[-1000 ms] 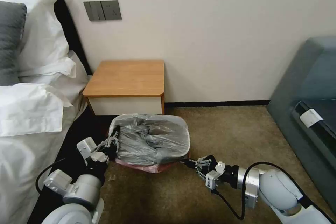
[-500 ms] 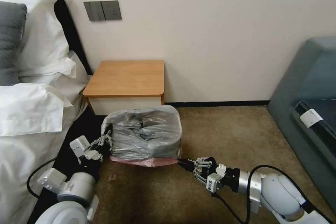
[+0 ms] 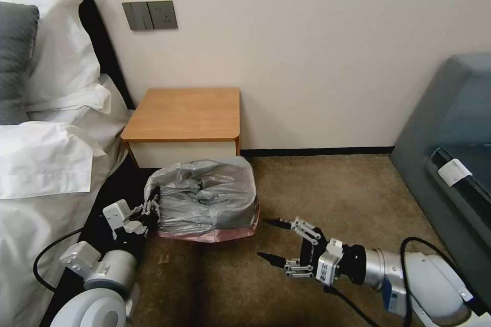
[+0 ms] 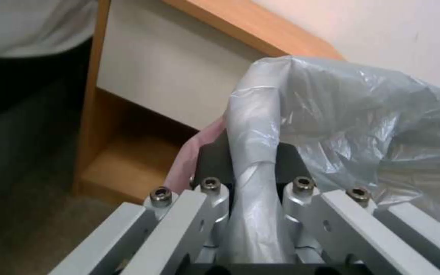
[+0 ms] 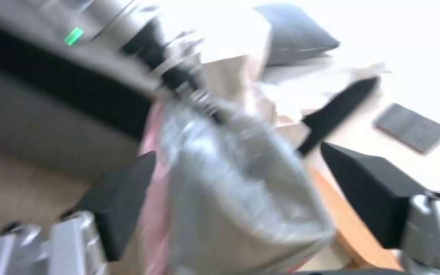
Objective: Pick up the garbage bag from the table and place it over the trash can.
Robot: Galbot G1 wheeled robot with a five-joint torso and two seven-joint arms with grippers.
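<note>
Desk (image 3: 186, 112): orange-brown wood, square top, white drawer front; beyond both grippers, against the wall.

Bin (image 3: 244, 203): is held up off the carpet before the desk, almost wholly draped by the bag; its long axis runs from one gripper toward the other.

Bag (image 3: 204, 199): thin crinkled grey film, pinkish-red hem hanging at the near side.

Left gripper (image 3: 148, 210): touching the bag's left edge, pinching a twisted fold of film.

Right gripper (image 3: 273, 240): fingers spread wide, apart from the bag, which lies ahead to its left.
</note>
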